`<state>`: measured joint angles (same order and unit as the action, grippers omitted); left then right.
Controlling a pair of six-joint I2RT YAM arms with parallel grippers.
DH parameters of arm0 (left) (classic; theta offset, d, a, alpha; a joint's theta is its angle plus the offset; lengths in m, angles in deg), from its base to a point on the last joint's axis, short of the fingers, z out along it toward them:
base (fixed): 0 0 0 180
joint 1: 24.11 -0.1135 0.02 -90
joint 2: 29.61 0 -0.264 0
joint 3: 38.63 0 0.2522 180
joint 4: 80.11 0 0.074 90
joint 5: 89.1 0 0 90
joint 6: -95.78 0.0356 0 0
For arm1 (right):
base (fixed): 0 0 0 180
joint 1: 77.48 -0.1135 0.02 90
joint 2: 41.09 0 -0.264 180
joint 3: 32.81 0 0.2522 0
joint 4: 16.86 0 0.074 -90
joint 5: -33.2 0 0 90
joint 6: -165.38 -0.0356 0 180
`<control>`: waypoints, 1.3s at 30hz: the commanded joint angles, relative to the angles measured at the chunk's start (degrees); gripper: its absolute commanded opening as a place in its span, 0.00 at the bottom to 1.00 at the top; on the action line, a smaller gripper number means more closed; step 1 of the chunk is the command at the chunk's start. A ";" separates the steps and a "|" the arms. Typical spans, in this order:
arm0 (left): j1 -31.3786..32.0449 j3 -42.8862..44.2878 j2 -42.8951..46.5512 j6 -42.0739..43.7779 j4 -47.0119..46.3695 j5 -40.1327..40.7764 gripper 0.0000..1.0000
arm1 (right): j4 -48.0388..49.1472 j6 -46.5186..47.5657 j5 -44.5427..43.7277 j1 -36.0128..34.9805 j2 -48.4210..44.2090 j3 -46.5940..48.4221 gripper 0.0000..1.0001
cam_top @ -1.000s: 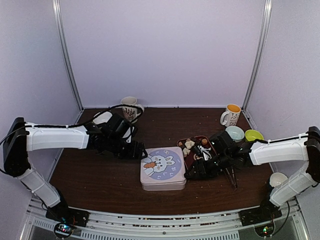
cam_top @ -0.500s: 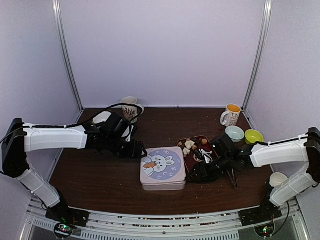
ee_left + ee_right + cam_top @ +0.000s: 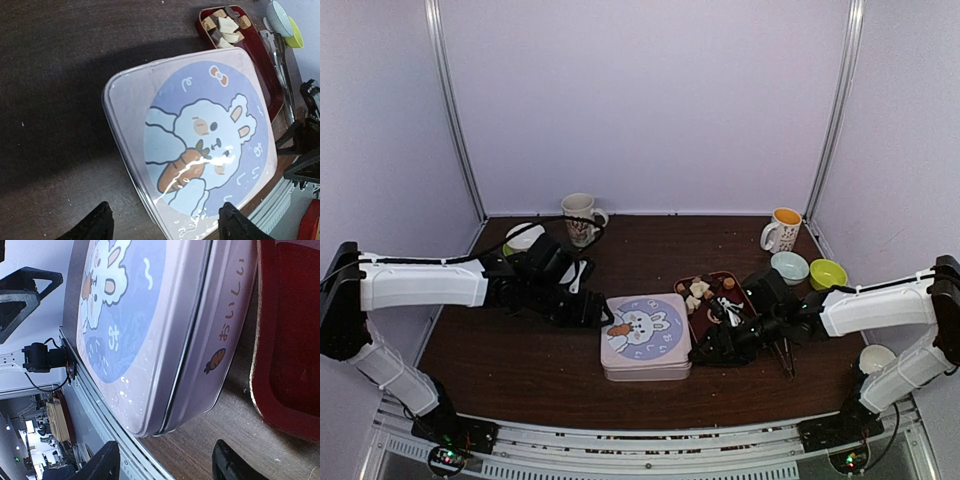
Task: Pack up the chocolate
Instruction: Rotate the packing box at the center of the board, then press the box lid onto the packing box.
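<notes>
Backdrop: lilac walls around a dark wood surface point(image 3: 520, 370).
Tin point(image 3: 646, 335): shut and pale lilac, with a rabbit holding a carrot on the lid. It sits close to the near edge, about midway along it.
Tray point(image 3: 265, 75): dark red, just beside the tin's right side.
Chocolate point(image 3: 226, 27): small bite-sized pieces in cream-white, tan and dark brown, bunched together at the tray's far end.
Left jaws: wide apart and low at the tin's left edge, gripping nothing.
Right jaws: apart at the tin's right side, facing the narrow gap between tin and tray. Nothing is held.
Tongs point(image 3: 782, 355): metal, lying just right of the tray.
Mugs: a patterned one point(image 3: 582, 216) at the far edge and an orange-lined one point(image 3: 783, 229) in the far right corner.
Bowls: pale blue point(image 3: 790, 266) and green point(image 3: 827, 270), side by side near the right edge.
</notes>
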<state>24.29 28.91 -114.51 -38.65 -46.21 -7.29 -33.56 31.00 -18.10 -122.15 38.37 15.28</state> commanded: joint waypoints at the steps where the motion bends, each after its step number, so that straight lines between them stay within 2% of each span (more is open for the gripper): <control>1: 2.06 -0.97 2.53 -1.68 -0.54 -1.13 0.75 | 0.62 -0.72 0.13 -0.35 -0.54 -0.37 0.64; 5: 3.92 -1.45 2.19 -3.37 -0.72 -1.63 0.74 | 0.30 -1.35 -0.10 -0.34 -0.27 -0.28 0.63; 9: 4.81 -2.83 1.28 -5.56 -2.37 -3.55 0.68 | 0.96 -2.30 -0.04 -0.34 -0.06 -0.78 0.63; 13: 5.04 -5.23 0.50 -7.43 -4.51 -4.65 0.58 | 1.57 -2.72 0.65 -0.58 0.81 -0.93 0.61; 26: 5.04 -6.26 -1.99 -7.93 -8.69 -4.94 0.43 | 4.81 -3.75 -1.52 -0.66 3.68 2.22 0.60; 31: 5.04 -6.18 -3.07 -7.32 -10.65 -6.31 0.36 | 6.02 -4.36 -1.49 -1.00 5.36 2.73 0.54; 39: 5.04 -4.88 -6.19 -6.44 -11.63 -9.16 0.32 | 5.85 -5.07 1.11 -2.77 7.90 -0.11 0.45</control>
<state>28.83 22.70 -117.85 -46.34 -53.01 -12.40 -27.46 26.45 -17.58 -123.48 44.65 16.68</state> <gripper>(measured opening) 0.323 0.469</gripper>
